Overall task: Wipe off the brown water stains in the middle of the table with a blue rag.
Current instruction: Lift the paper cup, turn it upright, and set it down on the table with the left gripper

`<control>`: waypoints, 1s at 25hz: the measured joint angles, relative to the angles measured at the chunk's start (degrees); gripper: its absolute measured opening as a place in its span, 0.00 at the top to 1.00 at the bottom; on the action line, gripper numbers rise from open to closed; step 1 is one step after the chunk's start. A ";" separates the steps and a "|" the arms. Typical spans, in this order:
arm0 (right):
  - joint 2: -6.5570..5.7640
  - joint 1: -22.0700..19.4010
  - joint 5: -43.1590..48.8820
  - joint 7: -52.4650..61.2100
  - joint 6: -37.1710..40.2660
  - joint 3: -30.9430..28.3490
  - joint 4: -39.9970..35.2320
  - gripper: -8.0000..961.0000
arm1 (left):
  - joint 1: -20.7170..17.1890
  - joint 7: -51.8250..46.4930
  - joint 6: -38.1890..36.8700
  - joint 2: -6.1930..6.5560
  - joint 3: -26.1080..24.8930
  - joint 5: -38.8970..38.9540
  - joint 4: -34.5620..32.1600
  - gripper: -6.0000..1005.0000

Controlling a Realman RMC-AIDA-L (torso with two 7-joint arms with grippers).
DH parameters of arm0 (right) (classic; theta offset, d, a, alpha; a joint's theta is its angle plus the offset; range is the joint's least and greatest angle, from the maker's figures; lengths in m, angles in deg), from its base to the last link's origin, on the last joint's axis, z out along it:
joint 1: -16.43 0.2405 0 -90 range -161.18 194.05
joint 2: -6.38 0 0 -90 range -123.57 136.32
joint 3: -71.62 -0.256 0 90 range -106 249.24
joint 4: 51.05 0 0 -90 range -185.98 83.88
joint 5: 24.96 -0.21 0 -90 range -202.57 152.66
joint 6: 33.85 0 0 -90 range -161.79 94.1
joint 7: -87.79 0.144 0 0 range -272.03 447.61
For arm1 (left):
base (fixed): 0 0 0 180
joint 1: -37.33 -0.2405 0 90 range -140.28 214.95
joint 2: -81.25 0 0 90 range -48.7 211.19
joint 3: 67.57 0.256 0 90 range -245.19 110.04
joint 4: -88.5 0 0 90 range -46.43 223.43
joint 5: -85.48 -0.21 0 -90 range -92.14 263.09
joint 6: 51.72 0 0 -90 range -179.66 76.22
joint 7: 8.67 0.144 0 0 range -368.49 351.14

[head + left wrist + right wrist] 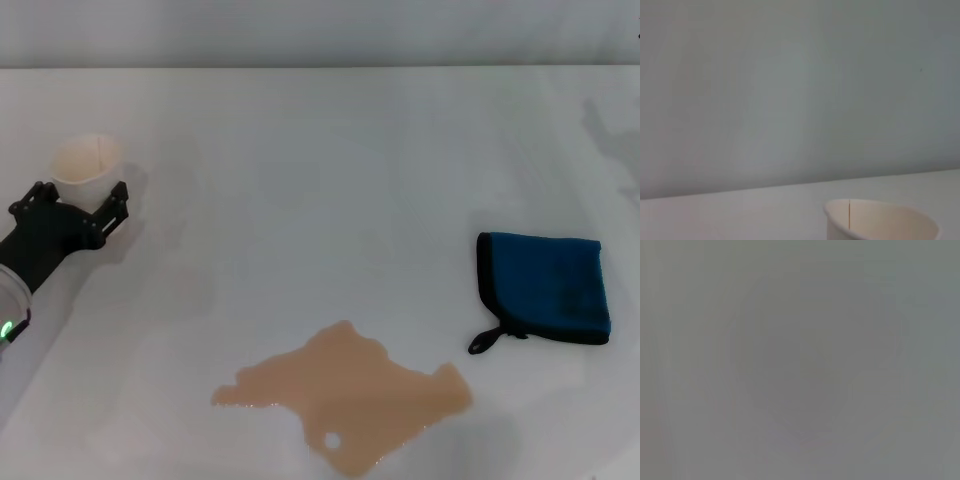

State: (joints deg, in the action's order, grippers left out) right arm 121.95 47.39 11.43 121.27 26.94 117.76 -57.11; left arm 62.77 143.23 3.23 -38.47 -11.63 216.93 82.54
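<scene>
Here the left tool point(82, 192) grips a pale paper cup point(85, 160); ragged brown water stains point(345, 400) lie near the folded blue rag point(548, 287).

A pale paper cup point(87, 163) stands upright at the far left, open end up.

No legible text, label, brand, number or sign found in any view. The paper cup point(86, 160) between the left gripper's point(79, 199) fingers shows a plain unprinted wall in the head view and a plain inner wall with one seam in the left wrist view. The blue rag point(548, 287), far to that gripper's right, carries no readable tag.
</scene>
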 joint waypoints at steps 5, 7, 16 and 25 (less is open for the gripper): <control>0.02 -0.27 -0.09 0.00 -0.04 0.00 0.03 0.12 | 0.07 0.29 -0.28 0.00 0.28 0.03 0.93 0.27; 0.07 -0.31 -0.70 0.00 -0.05 0.00 0.16 0.12 | 0.29 0.41 -1.42 -0.08 0.09 0.03 1.08 0.27; 0.06 -1.01 -1.47 0.00 -0.06 0.00 0.07 0.12 | 0.45 0.27 -0.87 -0.24 0.11 2.78 2.62 0.25; 0.09 -1.11 -1.49 0.00 0.10 0.00 0.01 0.12 | -0.49 -0.29 3.87 -0.18 -0.01 2.78 3.23 0.19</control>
State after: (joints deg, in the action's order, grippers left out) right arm 122.04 46.28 9.93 121.27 27.04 117.76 -57.11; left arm 62.28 142.94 7.10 -38.65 -11.64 219.71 85.78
